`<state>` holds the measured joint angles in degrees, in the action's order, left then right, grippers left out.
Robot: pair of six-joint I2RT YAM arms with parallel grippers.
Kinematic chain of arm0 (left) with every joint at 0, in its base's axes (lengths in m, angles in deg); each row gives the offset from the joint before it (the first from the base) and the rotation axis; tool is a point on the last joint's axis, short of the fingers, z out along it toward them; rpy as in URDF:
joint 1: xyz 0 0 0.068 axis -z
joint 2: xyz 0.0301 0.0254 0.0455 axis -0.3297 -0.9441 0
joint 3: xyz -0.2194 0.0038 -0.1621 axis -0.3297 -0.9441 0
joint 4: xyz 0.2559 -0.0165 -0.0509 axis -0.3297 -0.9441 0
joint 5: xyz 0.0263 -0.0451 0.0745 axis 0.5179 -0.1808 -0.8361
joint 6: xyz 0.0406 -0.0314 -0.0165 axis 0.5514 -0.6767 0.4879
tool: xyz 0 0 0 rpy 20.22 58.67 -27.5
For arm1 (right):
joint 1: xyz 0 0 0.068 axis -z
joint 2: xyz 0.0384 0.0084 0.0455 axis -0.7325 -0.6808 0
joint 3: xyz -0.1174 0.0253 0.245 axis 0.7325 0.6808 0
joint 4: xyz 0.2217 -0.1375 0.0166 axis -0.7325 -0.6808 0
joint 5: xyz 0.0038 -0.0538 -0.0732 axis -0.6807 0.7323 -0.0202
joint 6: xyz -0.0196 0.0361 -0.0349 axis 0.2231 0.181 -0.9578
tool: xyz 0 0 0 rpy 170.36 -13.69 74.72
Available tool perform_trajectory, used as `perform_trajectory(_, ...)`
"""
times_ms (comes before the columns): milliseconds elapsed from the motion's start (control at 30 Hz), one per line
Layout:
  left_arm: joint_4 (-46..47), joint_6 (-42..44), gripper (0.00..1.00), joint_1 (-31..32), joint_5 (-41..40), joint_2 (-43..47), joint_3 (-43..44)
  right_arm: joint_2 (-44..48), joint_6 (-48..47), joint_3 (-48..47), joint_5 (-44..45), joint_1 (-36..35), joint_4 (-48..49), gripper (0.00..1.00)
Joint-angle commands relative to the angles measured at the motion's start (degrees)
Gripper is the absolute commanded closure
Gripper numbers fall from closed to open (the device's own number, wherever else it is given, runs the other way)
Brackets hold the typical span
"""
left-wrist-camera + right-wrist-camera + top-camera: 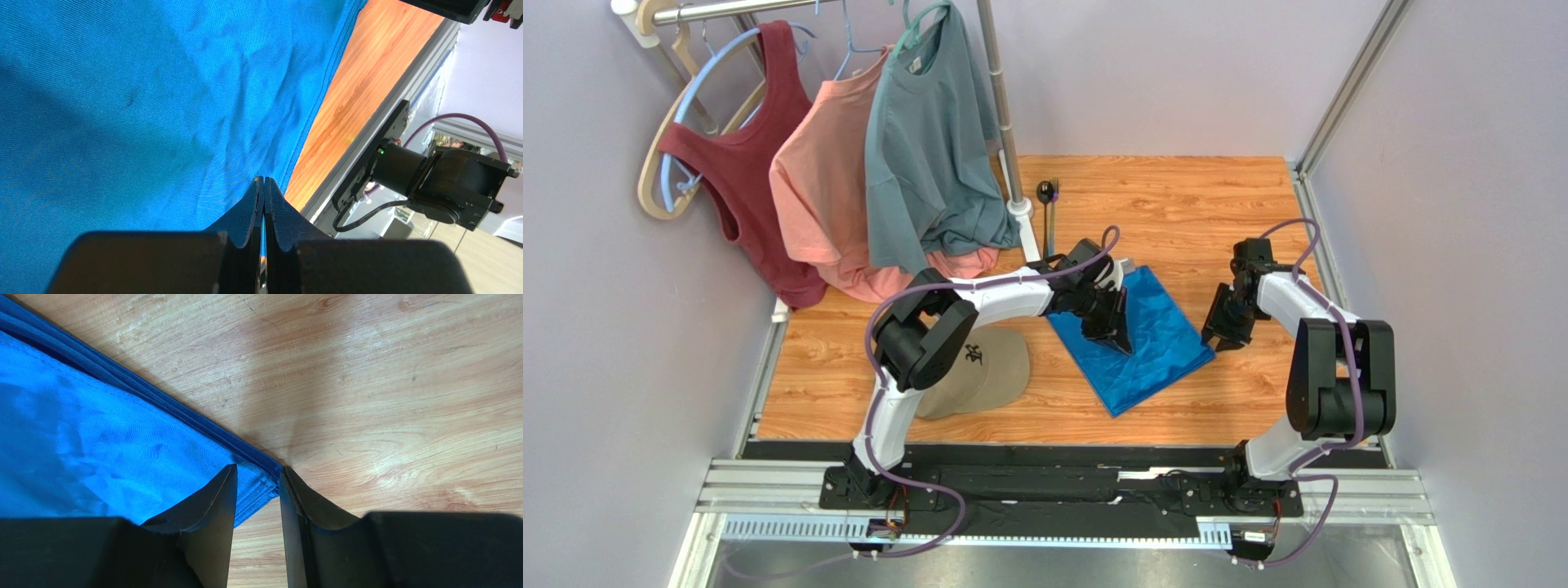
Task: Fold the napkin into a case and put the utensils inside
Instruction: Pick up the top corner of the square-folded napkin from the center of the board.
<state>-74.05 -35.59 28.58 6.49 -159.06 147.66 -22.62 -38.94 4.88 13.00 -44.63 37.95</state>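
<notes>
Folding is the step in hand, I'd say. The napkin [1155, 349] lies flat near the middle of the table [1210, 196], a little toward the right edge and turned cornerwise. It isn't a narrow case yet. The right wrist view shows several layers stacked along its edge, so some folds are already in.

The left gripper [264, 180] sits over the napkin's left half with its jaws pressed tight together. Creases in the cloth run to the tips, so it looks to have nipped a bit of the napkin. The right gripper [258, 474] is at the napkin's right-hand corner. Its jaws stand apart astride the layered corner and haven't closed on it.

As I read it, the next move calls for the right jaws to close on all the layers at once. Then that corner has to go across without the thin, slippery cloth sliding apart, while the left end stays pinned.

Counting up:
- **Napkin:** one.
- **Utensils:** two, a black spoon [1048, 196] and a fork right beside it, well apart from the napkin near the far edge, by the foot of the clothes rail [1001, 110].
- **Cap:** one tan cap [995, 368] toward the near left, partly under the left arm.
- **Hanging tops:** three, namely a maroon tank top [762, 159], a salmon T-shirt [824, 184] and a grey-teal T-shirt [922, 159].
</notes>
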Motion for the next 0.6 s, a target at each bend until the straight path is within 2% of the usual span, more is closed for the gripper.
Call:
perform_trajectory(0, 1.7, 0.4, 0.94, -0.5, 1.8, 3.2, -0.5, -0.5, -0.9, -0.4, 0.5, 0.3, 0.9, 0.64)
perform_trajectory(267, 2.3, 0.1, 0.94, -0.7, 2.4, 3.1, -1.1, -0.5, -1.1, -0.5, 0.6, 0.4, 0.8, 0.68)
perform_trajectory(367, 2.3, 0.3, 0.94, -0.8, 2.3, 3.2, -1.1, -0.3, -1.2, -0.5, 0.2, 0.3, 0.8, 0.76)
perform_trajectory(533, -0.6, 2.4, 0.94, -1.1, -1.3, 2.7, 0.3, 1.2, -1.1, -0.7, 2.0, 0.3, 0.2, 1.00)
perform_trajectory(567, -1.4, 2.9, 0.94, -1.5, -2.4, 2.5, 0.9, 2.0, -0.9, -0.8, 3.0, 0.4, -0.3, 1.00)
